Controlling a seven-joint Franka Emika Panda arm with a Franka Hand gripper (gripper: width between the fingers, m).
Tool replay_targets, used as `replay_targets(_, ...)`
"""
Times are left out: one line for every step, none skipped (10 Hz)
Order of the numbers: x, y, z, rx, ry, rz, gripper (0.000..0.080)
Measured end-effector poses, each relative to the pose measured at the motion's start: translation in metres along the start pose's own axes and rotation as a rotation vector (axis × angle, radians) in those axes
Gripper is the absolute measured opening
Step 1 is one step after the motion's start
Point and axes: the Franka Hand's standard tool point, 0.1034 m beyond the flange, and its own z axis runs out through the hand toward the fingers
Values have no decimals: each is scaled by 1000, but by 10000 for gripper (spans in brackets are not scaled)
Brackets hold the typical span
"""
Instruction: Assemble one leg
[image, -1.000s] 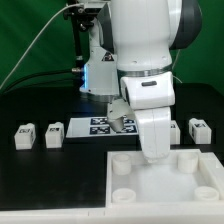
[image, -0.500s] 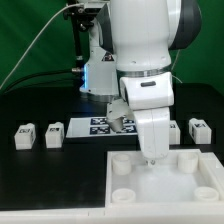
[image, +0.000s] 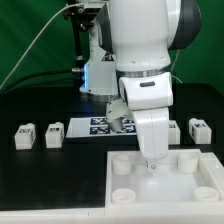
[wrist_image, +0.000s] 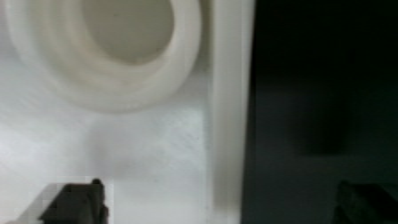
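- The claw (image: 150, 161) points straight down over the far edge of the white panel (image: 160, 192), between the 2 far corner sockets. Whether it touches the panel cannot be told.
- In the wrist view both dark fingertips (wrist_image: 75, 203) stand wide apart, with nothing between them: the claw is spread and holds no part.
- The wrist view also shows 1 round socket (wrist_image: 107, 50) just beside the panel's straight edge, with the black counter (wrist_image: 320, 100) beyond that edge.
- The panel lies flat at the near side of the counter, towards the exterior view's right.
- The left leg (image: 25, 136) and the second leg (image: 54, 134) stand side by side but apart on the counter at the exterior view's left, well apart from the claw.
- The right leg (image: 199, 128) stands on the counter at the exterior view's right, just beyond the panel's far edge.
- No leg sits in any visible socket.
- The marker board (image: 100, 126) lies flat beyond the panel, partly hidden by the arm.
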Motion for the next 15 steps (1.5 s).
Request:
replay_targets(0, 0, 0, 0, 0, 1, 648)
replay_targets(-1, 0, 0, 0, 0, 1, 649)
replay_targets(-1, 0, 0, 0, 0, 1, 649)
replay_targets(-1, 0, -1, -1, -1, 6, 649)
replay_targets(3, -4, -10, -10, -4, 85, 649)
replay_targets(11, -13, -25, -21, -11, 160, 649)
replay_targets(22, -23, -34, -23, -16, 203, 649)
replay_targets(39, -32, -43, -17, -22, 385, 649)
replay_targets(59, -41, -48, -24, -16, 561, 649)
replay_targets(85, -56, -47, -18, -12, 726, 649)
replay_targets(107, -59, -50, -23, -5, 865, 649)
replay_targets(117, -61, -50, -22, 2, 981, 649)
replay_targets(116, -62, -49, -14, 7, 1091, 649)
replay_targets(117, -62, -49, -9, 11, 1178, 649)
replay_targets(117, -62, -49, -7, 12, 1221, 649)
